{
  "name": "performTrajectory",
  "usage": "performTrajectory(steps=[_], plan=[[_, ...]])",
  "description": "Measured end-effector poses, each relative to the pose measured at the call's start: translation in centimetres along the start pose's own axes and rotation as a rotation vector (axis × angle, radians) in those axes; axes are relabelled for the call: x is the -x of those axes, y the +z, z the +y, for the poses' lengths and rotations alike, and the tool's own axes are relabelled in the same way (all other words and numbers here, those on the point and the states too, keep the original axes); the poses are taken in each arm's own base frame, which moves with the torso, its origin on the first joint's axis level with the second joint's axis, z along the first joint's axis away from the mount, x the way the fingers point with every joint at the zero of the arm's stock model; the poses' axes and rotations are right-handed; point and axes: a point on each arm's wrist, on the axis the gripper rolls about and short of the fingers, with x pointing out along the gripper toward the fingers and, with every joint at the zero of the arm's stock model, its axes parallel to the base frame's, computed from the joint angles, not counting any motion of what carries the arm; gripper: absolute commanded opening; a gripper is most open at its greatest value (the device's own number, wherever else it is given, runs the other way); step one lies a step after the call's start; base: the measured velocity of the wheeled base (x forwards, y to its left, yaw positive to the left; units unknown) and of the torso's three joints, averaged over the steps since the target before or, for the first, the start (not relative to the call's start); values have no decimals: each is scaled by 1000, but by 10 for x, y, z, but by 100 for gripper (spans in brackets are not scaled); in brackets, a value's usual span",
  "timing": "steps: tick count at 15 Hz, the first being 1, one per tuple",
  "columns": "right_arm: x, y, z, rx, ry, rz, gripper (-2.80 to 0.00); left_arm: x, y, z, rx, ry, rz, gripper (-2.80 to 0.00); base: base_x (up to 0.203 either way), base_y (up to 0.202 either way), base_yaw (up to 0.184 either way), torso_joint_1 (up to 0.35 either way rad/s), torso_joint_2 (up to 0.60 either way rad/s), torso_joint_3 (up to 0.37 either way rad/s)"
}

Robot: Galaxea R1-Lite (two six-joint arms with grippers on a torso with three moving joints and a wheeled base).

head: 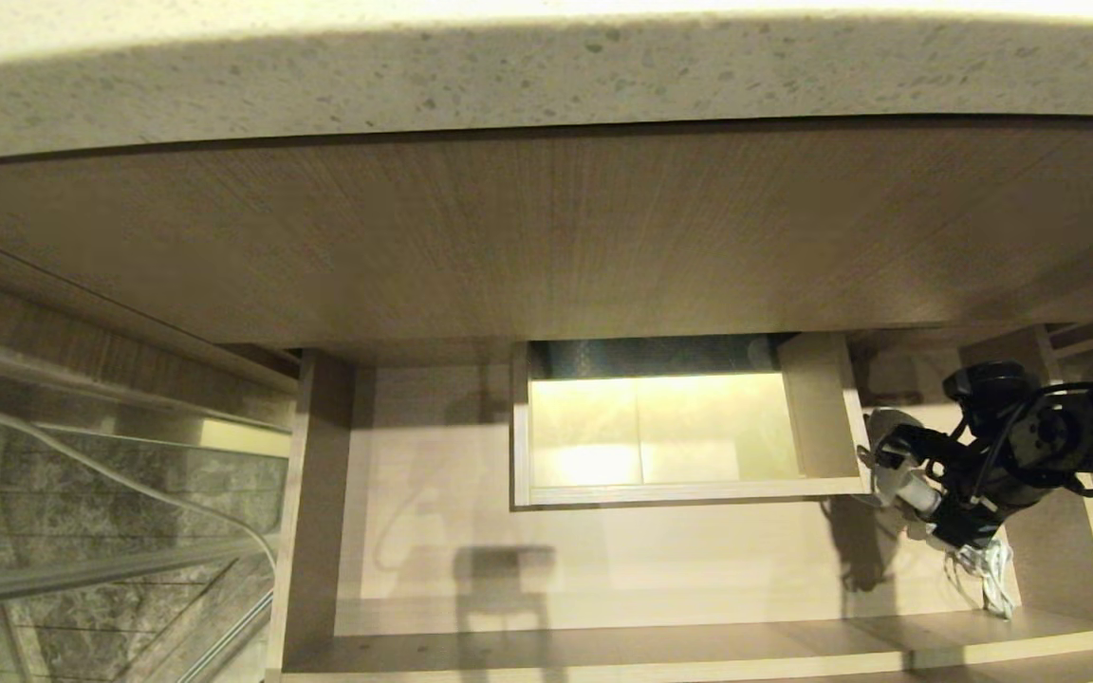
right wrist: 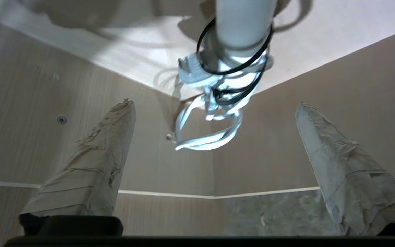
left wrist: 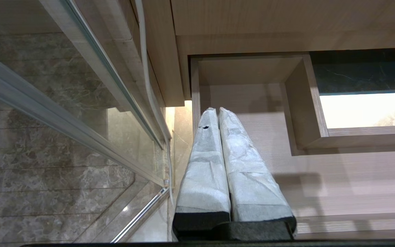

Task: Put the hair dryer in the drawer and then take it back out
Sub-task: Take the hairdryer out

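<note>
On the far left a glass panel (head: 82,531) edged in metal stands over grey marbled floor, just beside the left wall of the very wide, shallow, pale wood-grain drawer (head: 319,531), which is pulled open beneath a speckled stone countertop (head: 546,85). The left gripper (left wrist: 214,118), its fingers wrapped in white tape, hangs parked above the drawer's left end with the fingers pressed together and nothing between them.

In the drawer's middle sits the rectangular boxed cut-out (head: 822,408), brightly lit floor showing through it.

To the right of that box, in the drawer's right-hand compartment, is the small white hair dryer (head: 898,474) with its rounded head next to the box wall and its bundled pale cord (head: 983,569) trailing toward the drawer front. The right gripper (head: 935,498) is low over it — in the wrist view its tape-wrapped fingers (right wrist: 91,164) stand wide apart and clear of the handle (right wrist: 242,20), gripping nothing.

By my reading the dryer has just been set down, so the first half looks done. The next move calls for closing on the handle again — not on the loose cord — and lifting straight up, clear of the box wall and the drawer's side.
</note>
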Motion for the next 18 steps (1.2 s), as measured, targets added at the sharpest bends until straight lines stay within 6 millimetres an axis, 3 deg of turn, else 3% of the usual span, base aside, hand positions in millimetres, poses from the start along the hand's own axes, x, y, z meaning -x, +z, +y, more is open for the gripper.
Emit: performTrajectory(steps=[14,18], plan=[[-39,16,-7,-9,12,-16,0,0,0,0,0,0,0,-280,0,0,0,0,0,0],[-40,8,-8,-15,19,-3,0,0,0,0,-1,0,0,-280,0,0,0,0,0,0]])
